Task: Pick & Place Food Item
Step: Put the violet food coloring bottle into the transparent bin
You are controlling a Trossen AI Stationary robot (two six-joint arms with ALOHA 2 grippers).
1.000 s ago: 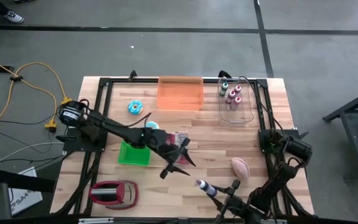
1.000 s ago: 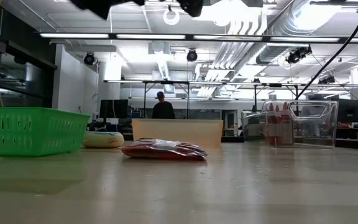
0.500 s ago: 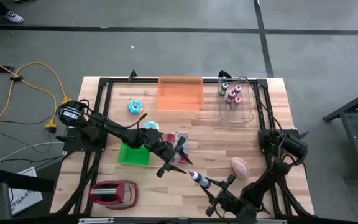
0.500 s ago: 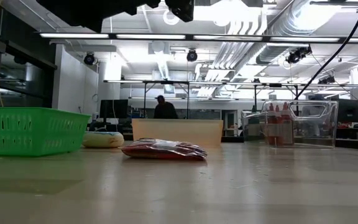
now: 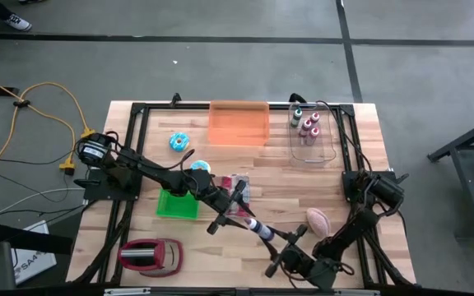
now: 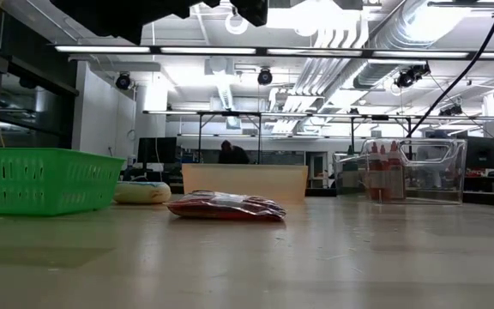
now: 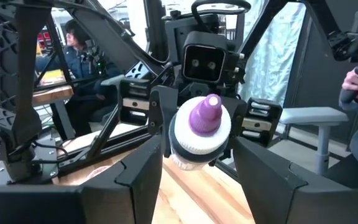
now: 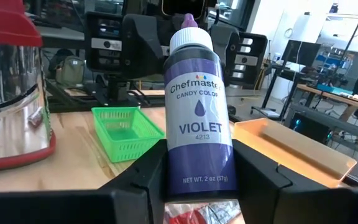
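My right gripper (image 5: 280,245) (image 8: 197,186) is shut on a violet candy-colour bottle (image 5: 258,230) with a white shoulder and a purple tip. The tip points at my left gripper (image 5: 235,212) (image 7: 197,180), which is open. In the left wrist view the bottle's cap (image 7: 204,115) shows between the left fingers, which stand on either side of it without touching. A red food packet (image 5: 235,187) (image 6: 225,207) lies flat on the table beside the green basket (image 5: 176,203). My right gripper pinches the bottle's lower body (image 8: 197,177), near its base, between its two fingers. The fingers come about level from the table's near right side and lie along the bottle. The bottle is lifted clear of the table, about level, its cap toward the left gripper.
At the far edge stand an orange tray (image 5: 239,123) and a clear bin (image 5: 313,136) with several bottles. A blue donut (image 5: 179,142) and a pale round item (image 5: 202,167) lie left of centre. A pink item (image 5: 317,219) and a red and silver appliance (image 5: 151,255) lie near the front.
My right gripper has carried the violet bottle up and toward the table's left and far side, up to the left gripper. Its wrist has rolled on the way. The bottle's cap now sits between the left fingers.
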